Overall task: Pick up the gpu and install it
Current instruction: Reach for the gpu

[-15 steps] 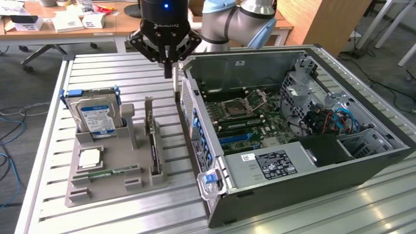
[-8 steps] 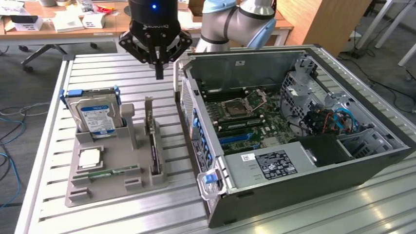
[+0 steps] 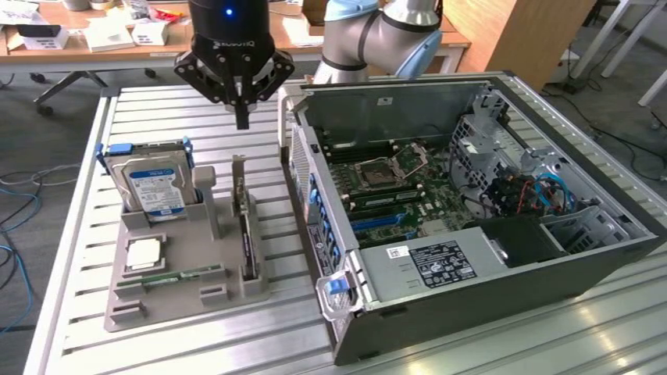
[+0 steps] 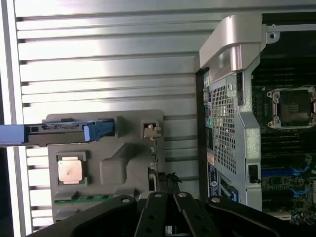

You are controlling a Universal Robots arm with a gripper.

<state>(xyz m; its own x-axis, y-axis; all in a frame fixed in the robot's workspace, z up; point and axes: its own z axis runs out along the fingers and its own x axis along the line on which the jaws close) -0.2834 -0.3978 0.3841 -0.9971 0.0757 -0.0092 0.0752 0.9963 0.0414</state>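
The gpu (image 3: pixel 247 238), a thin dark card with a silver bracket, is stood edgewise; the claw (image 3: pixel 242 121) is closed, empty, above it.

Desk: light wooden desk (image 3: pixel 78 47) with white boxes (image 3: pixel 108 35), upper left.
Floor: grey carpet (image 3: pixel 31 144), blue cables (image 3: pixel 21 205) at left edge.
Panel: tall wooden board (image 3: pixel 521 35), upper right.

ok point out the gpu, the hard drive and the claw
gpu (image 3: pixel 247 244): exterior view, dark upper edge of the upright card
hard drive (image 3: pixel 155 186): exterior view, its blue-white label
claw (image 3: pixel 242 119): exterior view, between its shut fingertips
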